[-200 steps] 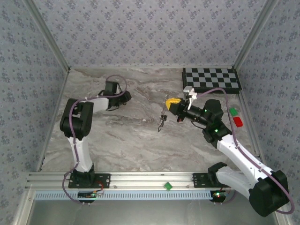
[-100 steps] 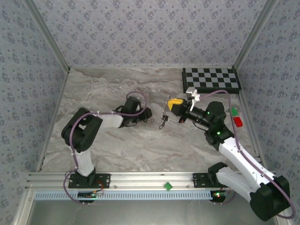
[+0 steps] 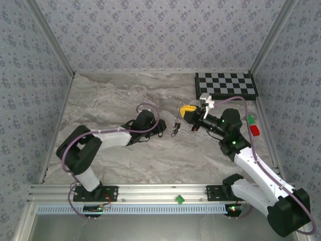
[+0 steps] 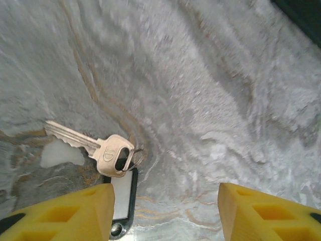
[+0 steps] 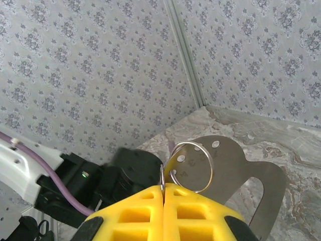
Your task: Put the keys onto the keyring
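Note:
My right gripper [image 5: 164, 185] is shut on the keyring [image 5: 212, 166], a thin wire loop standing up from the closed yellow fingers, with a flat grey metal plate [image 5: 235, 168] with small holes behind it. Seen from above, that gripper [image 3: 180, 112] is right of centre, with a small dark cluster [image 3: 175, 128] just below its tips. My left gripper [image 3: 159, 126] is close to the left of the cluster. It is open [image 4: 165, 193], its fingers wide apart. A silver key [image 4: 103, 150] joined by a small ring to a black-framed tag [image 4: 120, 193] is by its left finger. The key hangs from my right gripper.
A checkerboard [image 3: 225, 85] lies at the back right of the marble table [image 3: 110, 95]. A green block [image 3: 249, 119] and a red block [image 3: 255, 130] sit by the right wall. Patterned walls close in three sides. The aluminium rail [image 3: 150, 191] runs along the near edge.
My left arm has swung from the back left to the centre, ending beside the dark cluster. The right gripper moved slightly, the cluster going with it.

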{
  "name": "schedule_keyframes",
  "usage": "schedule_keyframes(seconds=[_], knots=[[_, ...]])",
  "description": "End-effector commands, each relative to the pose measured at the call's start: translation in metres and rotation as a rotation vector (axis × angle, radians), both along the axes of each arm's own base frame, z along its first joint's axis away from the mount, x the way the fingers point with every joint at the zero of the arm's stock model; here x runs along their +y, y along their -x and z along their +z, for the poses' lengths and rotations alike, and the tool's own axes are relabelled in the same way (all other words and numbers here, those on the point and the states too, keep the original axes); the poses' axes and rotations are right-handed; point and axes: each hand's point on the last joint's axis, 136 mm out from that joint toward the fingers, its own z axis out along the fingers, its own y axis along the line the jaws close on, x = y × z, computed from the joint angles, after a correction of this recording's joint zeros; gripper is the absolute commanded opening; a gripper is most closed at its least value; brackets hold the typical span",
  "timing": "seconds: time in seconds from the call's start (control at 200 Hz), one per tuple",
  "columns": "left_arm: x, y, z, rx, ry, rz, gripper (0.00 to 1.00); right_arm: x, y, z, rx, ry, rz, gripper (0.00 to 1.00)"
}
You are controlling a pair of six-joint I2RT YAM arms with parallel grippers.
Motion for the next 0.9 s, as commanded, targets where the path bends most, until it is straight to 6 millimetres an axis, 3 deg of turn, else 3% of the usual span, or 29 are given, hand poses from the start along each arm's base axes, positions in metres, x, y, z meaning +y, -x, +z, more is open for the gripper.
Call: schedule_keyframes(seconds=[0.0, 0.22, 0.325, 0.625, 0.895], knots=[[0.015, -0.009, 0.043, -0.130, -0.060, 0.006, 0.58, -0.001, -0.003, -0.001, -0.013, 0.004, -0.008, 0.00], [0.051, -0.014, 0.097, -0.317, -0.078, -0.029, 0.57, 0.003, -0.011, -0.006, 0.009, 0.030, -0.001, 0.00], [0.059, -0.008, 0.131, -0.427, -0.058, -0.107, 0.56, 0.007, -0.013, -0.007, 0.015, 0.063, 0.022, 0.00], [0.044, 0.028, 0.204, -0.698, 0.020, -0.344, 0.46, 0.035, -0.019, -0.010, 0.039, 0.167, 0.150, 0.00], [0.032, 0.041, 0.239, -0.776, 0.186, -0.454, 0.42, 0.060, -0.018, -0.005, 0.016, 0.203, 0.273, 0.00]])
